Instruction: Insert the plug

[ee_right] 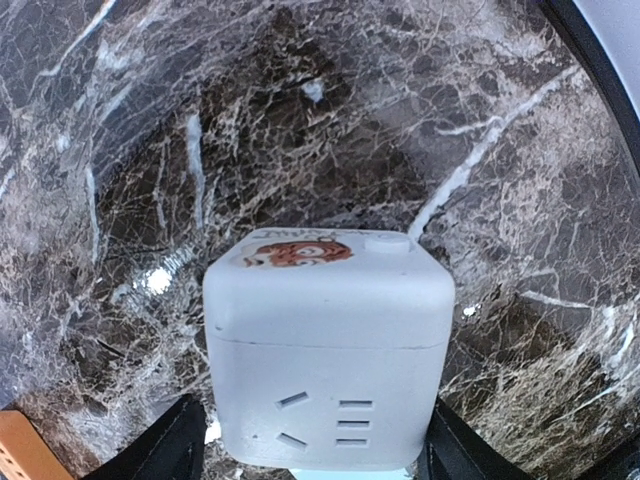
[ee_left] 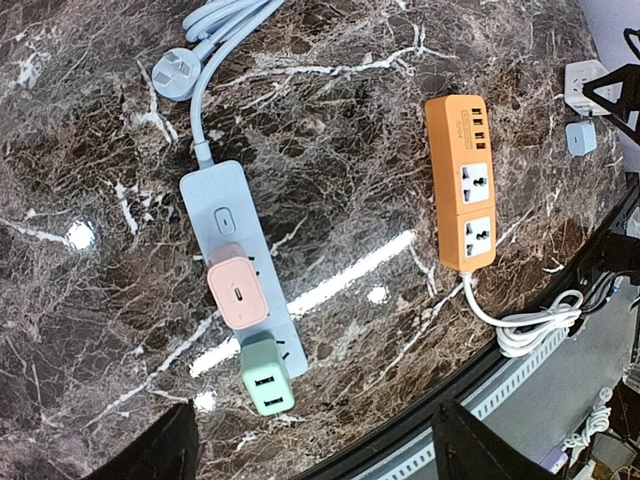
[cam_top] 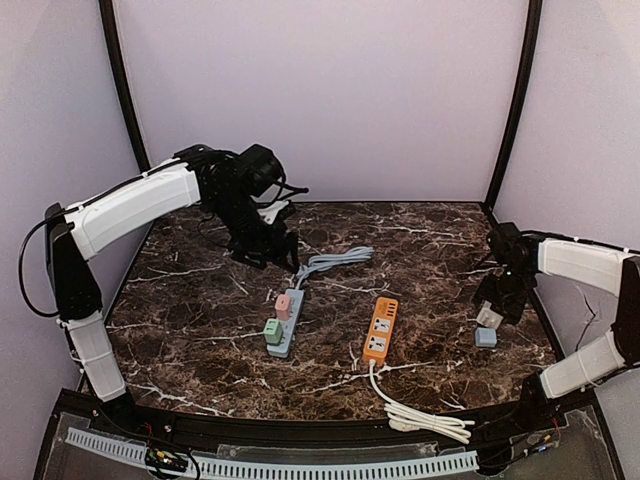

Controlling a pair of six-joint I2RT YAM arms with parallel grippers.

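Observation:
A white cube plug (ee_right: 328, 340) with an orange sticker on top sits between my right gripper's (ee_right: 315, 452) fingers, which are closing on both of its sides. From above, that gripper (cam_top: 489, 318) is low over the table's right side, with a small light-blue plug (cam_top: 485, 337) just beneath it. An orange power strip (cam_top: 380, 328) with free sockets lies mid-table. A light-blue power strip (cam_top: 285, 325) to its left carries a pink charger (ee_left: 238, 292) and a green charger (ee_left: 267, 375). My left gripper (ee_left: 320, 455) hangs open and empty, high over the back left (cam_top: 265, 245).
The orange strip's white cable (cam_top: 425, 418) is coiled at the table's front edge. The blue strip's cord and plug (ee_left: 178, 75) trail toward the back. Dark frame posts (cam_top: 510, 110) stand at the rear corners.

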